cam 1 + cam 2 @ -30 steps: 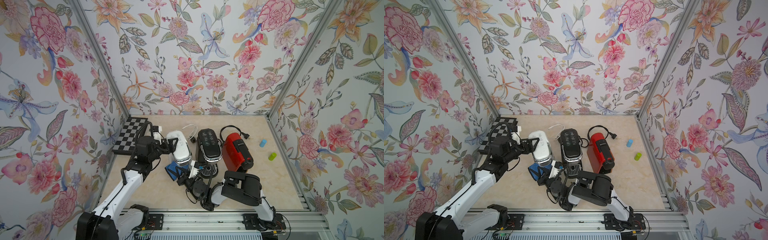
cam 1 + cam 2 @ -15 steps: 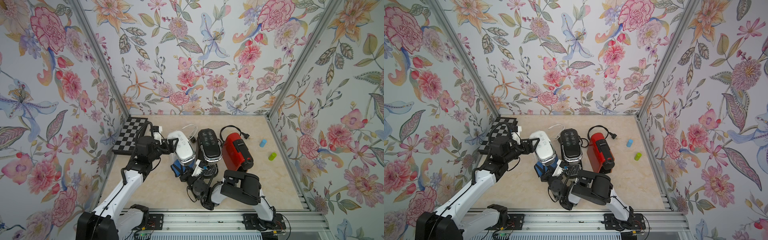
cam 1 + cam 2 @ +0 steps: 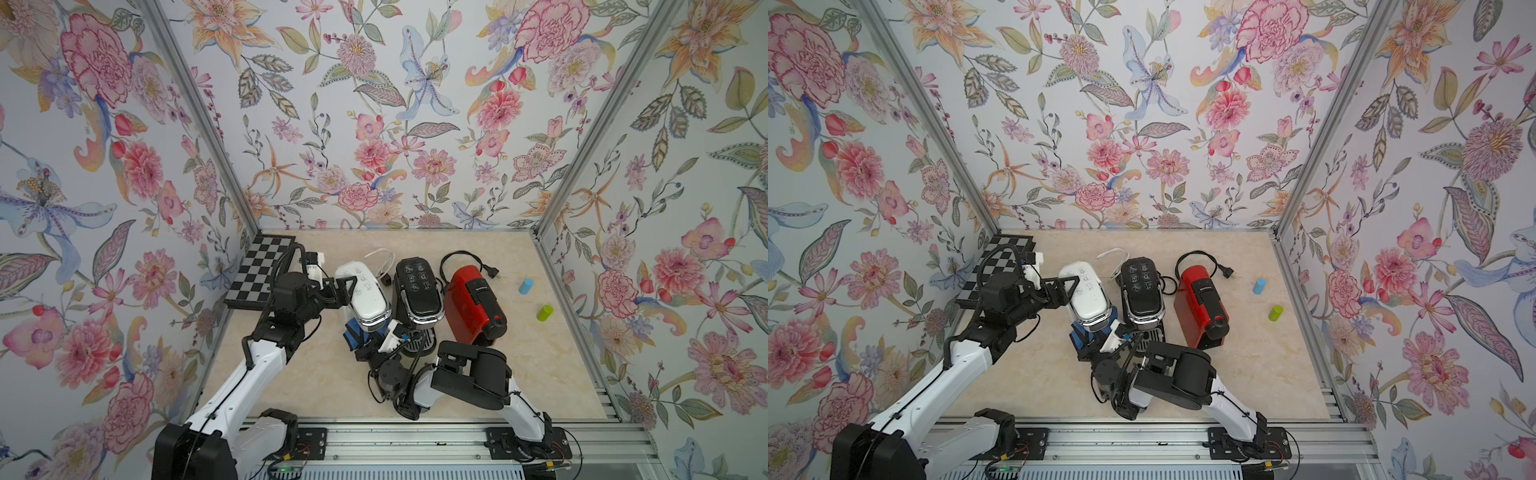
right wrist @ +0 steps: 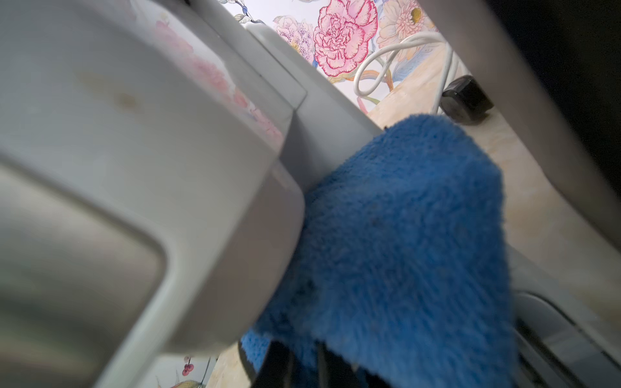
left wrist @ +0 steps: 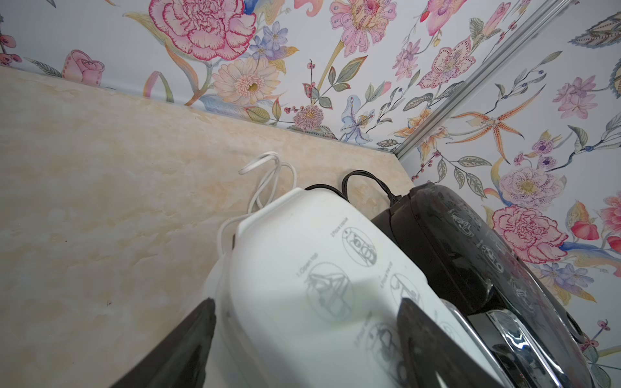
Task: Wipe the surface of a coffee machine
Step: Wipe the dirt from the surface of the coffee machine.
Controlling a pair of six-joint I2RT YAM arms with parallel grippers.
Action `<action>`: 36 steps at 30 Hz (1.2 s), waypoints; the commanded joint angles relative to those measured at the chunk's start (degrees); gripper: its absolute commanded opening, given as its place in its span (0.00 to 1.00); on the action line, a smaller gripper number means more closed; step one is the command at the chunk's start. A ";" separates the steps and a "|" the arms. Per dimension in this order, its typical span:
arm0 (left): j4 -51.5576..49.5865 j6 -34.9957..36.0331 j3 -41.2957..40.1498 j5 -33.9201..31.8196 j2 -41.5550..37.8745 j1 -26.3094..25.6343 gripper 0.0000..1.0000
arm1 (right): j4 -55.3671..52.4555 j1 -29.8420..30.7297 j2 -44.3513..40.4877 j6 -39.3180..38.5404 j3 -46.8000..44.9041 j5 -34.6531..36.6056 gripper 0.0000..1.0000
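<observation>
A white coffee machine (image 3: 365,295) stands left of centre on the beige table, next to a black one (image 3: 417,291) and a red one (image 3: 473,303). My left gripper (image 3: 347,291) holds the white machine's upper left side. In the left wrist view the machine's body (image 5: 302,268) fills the gap between the wide-set fingers (image 5: 188,336). My right gripper (image 3: 360,340) is shut on a blue cloth (image 3: 352,332). In the right wrist view the cloth (image 4: 403,235) is pressed against the white machine's right side, in the gap toward the black one.
A chessboard (image 3: 259,272) lies at the back left by the wall. A blue cylinder (image 3: 525,286) and a green one (image 3: 544,313) stand on the right. A white cable (image 3: 384,259) and a black cable (image 3: 461,255) trail behind the machines. Flowered walls close three sides.
My right gripper has pushed the blue cloth inward and to the right, along the white machine's right side. The left arm has stayed where it was.
</observation>
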 commanded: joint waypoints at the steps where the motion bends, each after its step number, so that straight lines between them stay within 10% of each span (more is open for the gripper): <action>1: -3.46 0.35 -1.28 -1.60 0.66 0.20 0.85 | 3.97 -0.99 3.18 -1.25 3.45 -1.35 0.00; 22: -4.70 2.38 0.65 -0.60 0.40 2.78 0.89 | -2.18 -0.89 4.81 3.38 2.13 -1.86 0.00; 36: -4.23 1.77 -0.21 0.10 -0.47 2.74 0.88 | -26.68 2.18 -3.16 16.98 -5.34 -0.13 0.00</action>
